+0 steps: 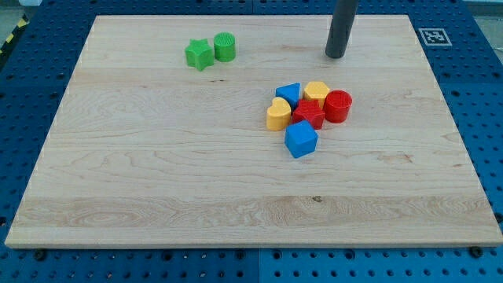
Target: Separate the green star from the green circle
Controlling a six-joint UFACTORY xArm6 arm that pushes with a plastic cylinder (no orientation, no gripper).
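green star [200, 53] seemingly touches green circle [225, 46]; my tip [335, 56] well apart.

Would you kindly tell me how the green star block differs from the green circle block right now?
The green star block has pointed arms; the green circle block is a round cylinder. The star sits toward the view's left, the circle just right and slightly higher. Both are green and side by side. My tip is far right of both.

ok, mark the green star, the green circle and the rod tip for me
green star [199, 53], camera view, centre of its top face
green circle [225, 45], camera view, middle of its top face, to the star's right
my tip [335, 56], camera view, very bottom end of the rod, far right of both
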